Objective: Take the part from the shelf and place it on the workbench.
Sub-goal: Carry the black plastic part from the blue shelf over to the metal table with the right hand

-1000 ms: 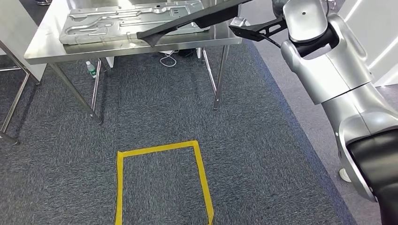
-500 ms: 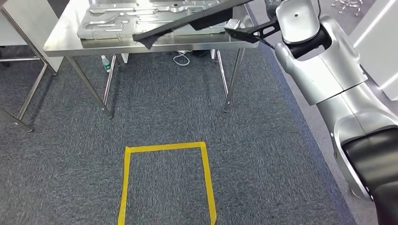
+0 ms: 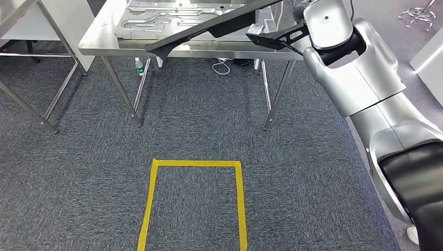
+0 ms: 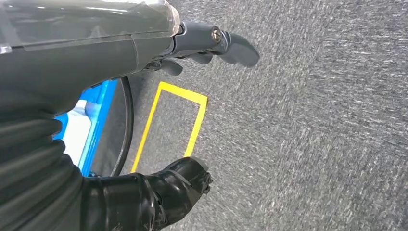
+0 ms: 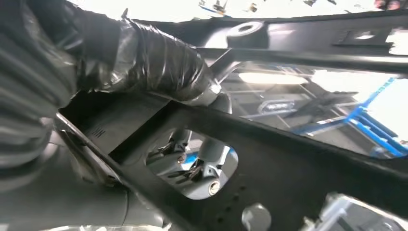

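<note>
A long black metal part (image 3: 209,29) slants down and to the left, its tip hanging over the front edge of the steel workbench (image 3: 102,42). My right arm (image 3: 355,68) reaches up to it. In the right wrist view my right hand (image 5: 144,57) grips the black part (image 5: 298,168) around a bar beside a cut-out. My left hand (image 4: 72,62) hangs over the carpet, thumb and fingers (image 4: 216,43) apart and holding nothing.
A silver stamped panel (image 3: 172,15) lies on the workbench. A bottle (image 3: 138,65) and cables (image 3: 224,65) sit under it. Another table's legs (image 3: 31,94) stand at the left. A yellow tape rectangle (image 3: 193,204) marks the carpet in front of me.
The whole view has shifted: the workbench and tape rectangle now sit further right in the picture. The black part stays in my right hand, still above the bench edge.
</note>
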### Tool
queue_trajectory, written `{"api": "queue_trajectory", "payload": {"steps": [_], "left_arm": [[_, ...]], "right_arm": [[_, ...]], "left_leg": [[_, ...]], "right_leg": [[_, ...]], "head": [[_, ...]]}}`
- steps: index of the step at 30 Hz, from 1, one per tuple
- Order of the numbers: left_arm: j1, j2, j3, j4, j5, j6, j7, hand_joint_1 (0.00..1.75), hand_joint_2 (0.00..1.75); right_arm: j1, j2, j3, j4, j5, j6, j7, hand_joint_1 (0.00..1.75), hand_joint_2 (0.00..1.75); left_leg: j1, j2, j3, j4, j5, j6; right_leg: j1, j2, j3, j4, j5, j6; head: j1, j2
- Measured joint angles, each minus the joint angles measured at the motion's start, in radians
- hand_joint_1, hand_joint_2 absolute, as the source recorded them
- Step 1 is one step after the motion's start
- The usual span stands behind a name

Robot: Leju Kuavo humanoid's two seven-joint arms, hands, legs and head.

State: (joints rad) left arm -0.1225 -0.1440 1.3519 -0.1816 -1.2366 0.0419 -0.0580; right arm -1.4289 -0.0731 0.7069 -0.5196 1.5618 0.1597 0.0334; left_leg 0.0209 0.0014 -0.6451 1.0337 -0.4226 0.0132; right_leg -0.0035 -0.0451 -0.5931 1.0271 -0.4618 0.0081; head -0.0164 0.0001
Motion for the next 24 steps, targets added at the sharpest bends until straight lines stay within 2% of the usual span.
{"api": "queue_trajectory", "payload": {"steps": [2,5,6,7,8,10,11,12,14,16,17,18,20,21,22,23,24], "left_arm": [[-0.001,0.0,0.0,0.0,-0.002,-0.001,-0.003,0.0,1.75],[-0.002,0.0,0.0,0.0,-0.007,-0.006,-0.014,0.0,1.75],[-0.002,0.0,0.0,0.0,-0.009,-0.007,-0.018,0.0,1.75],[-0.002,0.0,0.0,0.0,-0.01,-0.007,-0.021,0.0,1.75],[-0.002,0.0,0.0,0.0,-0.011,-0.008,-0.024,0.0,1.75],[-0.002,-0.003,0.0,0.0,-0.013,-0.008,-0.028,0.0,1.75],[-0.003,-0.005,0.0,0.0,-0.013,-0.009,-0.029,0.0,1.75],[-0.003,-0.006,0.0,0.0,-0.014,-0.01,-0.03,0.0,1.75],[-0.004,-0.007,0.0,0.0,-0.014,-0.011,-0.03,0.0,1.75],[-0.005,-0.006,0.0,0.0,-0.014,-0.011,-0.03,0.0,1.75],[-0.005,-0.006,0.0,0.0,-0.014,-0.011,-0.03,0.0,1.75],[-0.004,-0.006,0.0,0.0,-0.015,-0.011,-0.031,0.0,1.75],[-0.003,-0.005,0.0,0.0,-0.016,-0.012,-0.033,0.0,1.75],[-0.002,-0.004,0.0,0.0,-0.017,-0.012,-0.034,0.0,1.75],[-0.002,-0.003,0.0,0.0,-0.017,-0.013,-0.035,0.0,1.75],[-0.001,-0.002,0.0,0.0,-0.018,-0.013,-0.035,0.0,1.75],[-0.001,-0.001,0.0,0.0,-0.018,-0.014,-0.035,0.0,1.75]], "right_arm": [[-0.001,0.0,0.0,0.0,0.002,0.0,-0.003,1.75,1.75],[0.0,-0.004,0.0,0.002,0.005,0.002,-0.004,1.75,1.75],[0.0,-0.005,0.0,0.003,0.006,0.003,-0.004,1.75,1.75],[0.001,-0.006,0.0,0.004,0.006,0.003,-0.004,1.75,1.75],[0.0,-0.007,0.0,0.004,0.007,0.004,-0.004,1.75,1.75],[-0.003,-0.008,0.0,0.004,0.007,0.006,-0.004,1.75,1.75],[-0.005,-0.009,0.0,0.004,0.007,0.006,-0.004,1.75,1.75],[-0.007,-0.009,0.0,0.004,0.007,0.006,-0.004,1.75,1.75],[-0.01,-0.009,0.0,0.004,0.007,0.006,-0.003,1.75,1.75],[-0.011,-0.008,0.0,0.003,0.007,0.007,-0.002,1.75,1.75],[-0.012,-0.008,0.0,0.003,0.007,0.008,-0.002,1.75,1.75],[-0.014,-0.007,0.0,0.003,0.007,0.008,-0.001,1.75,1.75],[-0.016,-0.007,0.0,0.004,0.007,0.008,0.0,1.75,1.75],[-0.016,-0.007,0.0,0.004,0.007,0.008,0.0,1.75,1.75],[-0.016,-0.007,0.0,0.004,0.007,0.008,0.001,1.75,1.75],[-0.016,-0.007,0.0,0.004,0.007,0.009,0.001,1.75,1.75],[-0.017,-0.007,0.0,0.004,0.007,0.01,0.001,1.75,1.75]], "left_leg": [[0.002,-0.002,0.003,-0.005,0.002,0.012],[-0.001,-0.006,0.004,-0.006,0.001,0.022],[-0.003,-0.008,0.005,-0.005,0.0,0.023],[-0.005,-0.011,0.006,-0.005,-0.001,0.024],[-0.008,-0.014,0.009,-0.005,-0.002,0.025],[-0.012,-0.018,0.015,-0.005,-0.005,0.025],[-0.013,-0.02,0.016,-0.005,-0.006,0.023],[-0.012,-0.02,0.015,-0.005,-0.006,0.02],[-0.008,-0.021,0.013,-0.007,-0.006,0.012],[-0.008,-0.019,0.013,-0.001,-0.014,0.003],[-0.009,-0.016,0.004,0.021,-0.029,-0.001],[-0.008,-0.013,-0.015,0.064,-0.052,-0.005],[-0.005,-0.009,-0.079,0.191,-0.104,-0.014],[-0.002,-0.008,-0.108,0.241,-0.116,-0.019],[0.0,-0.008,-0.122,0.259,-0.109,-0.023],[0.003,-0.007,-0.115,0.236,-0.082,-0.027],[0.006,-0.005,-0.09,0.178,-0.042,-0.03]], "right_leg": [[-0.004,0.015,-0.019,0.046,-0.034,0.007],[-0.006,0.038,-0.11,0.234,-0.121,0.011],[-0.005,0.04,-0.134,0.276,-0.128,0.01],[-0.004,0.041,-0.141,0.283,-0.116,0.006],[-0.001,0.042,-0.129,0.25,-0.086,0.0],[0.008,0.047,-0.066,0.113,-0.012,-0.023],[0.013,0.048,-0.039,0.053,0.011,-0.034],[0.018,0.05,-0.023,0.015,0.021,-0.041],[0.024,0.049,-0.016,-0.006,0.019,-0.046],[0.015,0.046,-0.002,-0.023,0.023,-0.047],[0.01,0.044,0.006,-0.033,0.026,-0.047],[0.006,0.041,0.014,-0.041,0.028,-0.047],[0.005,0.039,0.019,-0.042,0.023,-0.048],[0.004,0.039,0.021,-0.04,0.019,-0.046],[0.002,0.039,0.024,-0.037,0.013,-0.043],[-0.001,0.04,0.029,-0.033,0.006,-0.039],[-0.005,0.04,0.036,-0.028,-0.004,-0.033]], "head": [[0.0,0.0],[0.0,0.0],[0.0,0.0],[0.0,0.0],[0.0,0.0],[-0.001,0.0],[-0.002,0.0],[-0.003,0.0],[-0.003,0.0],[-0.004,0.0],[-0.005,0.0],[-0.006,0.0],[-0.008,0.0],[-0.008,0.0],[-0.008,0.0],[-0.008,0.0],[-0.008,0.0]]}}
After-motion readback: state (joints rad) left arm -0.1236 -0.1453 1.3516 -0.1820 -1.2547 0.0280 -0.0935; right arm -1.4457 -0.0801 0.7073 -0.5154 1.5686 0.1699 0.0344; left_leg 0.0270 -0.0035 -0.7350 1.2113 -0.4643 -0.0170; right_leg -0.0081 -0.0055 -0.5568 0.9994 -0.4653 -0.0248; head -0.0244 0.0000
